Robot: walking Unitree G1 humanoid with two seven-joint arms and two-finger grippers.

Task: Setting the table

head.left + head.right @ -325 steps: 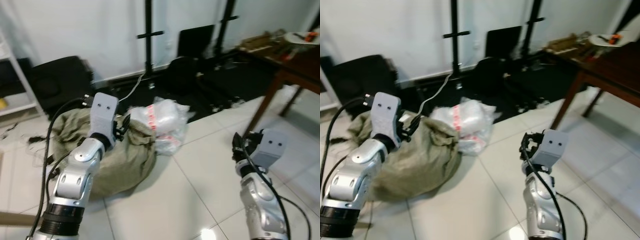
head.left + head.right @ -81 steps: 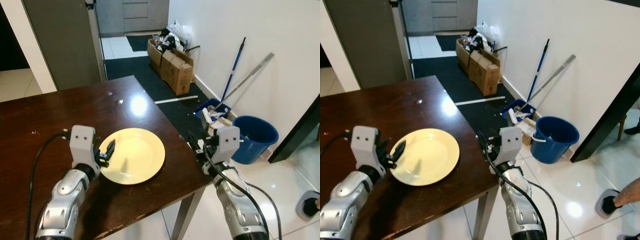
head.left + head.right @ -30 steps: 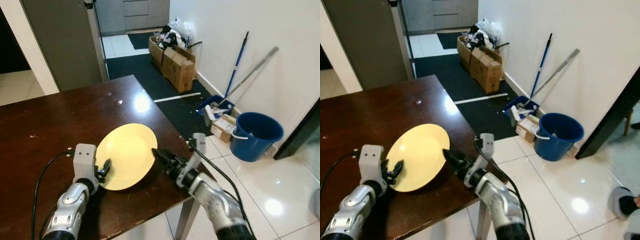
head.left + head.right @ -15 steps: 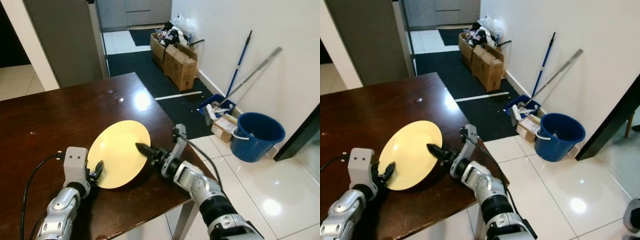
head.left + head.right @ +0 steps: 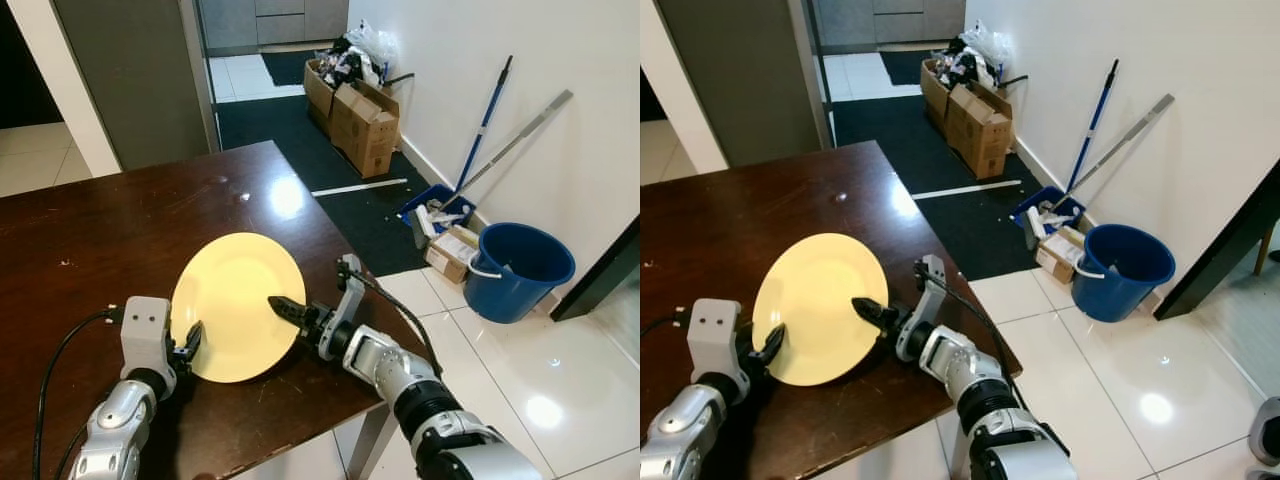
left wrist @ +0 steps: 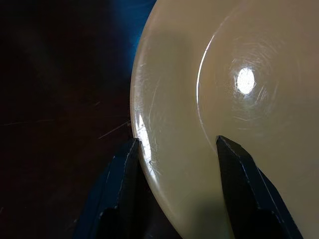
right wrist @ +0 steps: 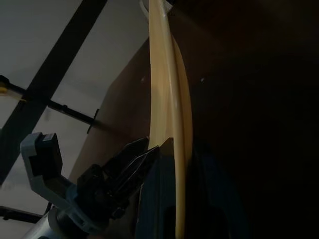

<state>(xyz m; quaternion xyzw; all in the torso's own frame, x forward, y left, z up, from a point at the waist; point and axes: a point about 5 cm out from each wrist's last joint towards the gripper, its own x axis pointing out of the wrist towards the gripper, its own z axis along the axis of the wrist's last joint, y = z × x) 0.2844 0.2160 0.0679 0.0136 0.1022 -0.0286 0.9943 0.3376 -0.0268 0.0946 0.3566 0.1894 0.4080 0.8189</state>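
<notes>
Your round pale-yellow plate point(image 5: 236, 302) sits tilted on the dark brown wooden table point(image 5: 120, 230), near the table's right front corner, its right side raised off the wood.

Your left gripper point(image 5: 190, 341) is at the plate's near-left rim. The left wrist view shows its two black fingers point(image 6: 117, 184) spread apart, one outside the rim over the table, the other over the plate's face, so the rim lies between them; the fingers are wide, not pinching.

Your right gripper point(image 5: 283, 306) reaches in from the plate's right side, fingertips on the plate's right edge. In the right wrist view the plate point(image 7: 167, 124) shows edge-on and a black finger point(image 7: 157, 199) lies against the rim; the fingers look closed narrowly on the plate edge, holding it up.

Beyond the table's right edge, on the white tile floor point(image 5: 520, 400), stands a blue plastic bucket point(image 5: 518, 270). A blue-handled mop point(image 5: 482, 120) leans on the white wall behind the bucket. Brown cardboard boxes point(image 5: 360, 115) stand further back from the bucket, along the same wall, on the dark floor mat point(image 5: 300, 150).
</notes>
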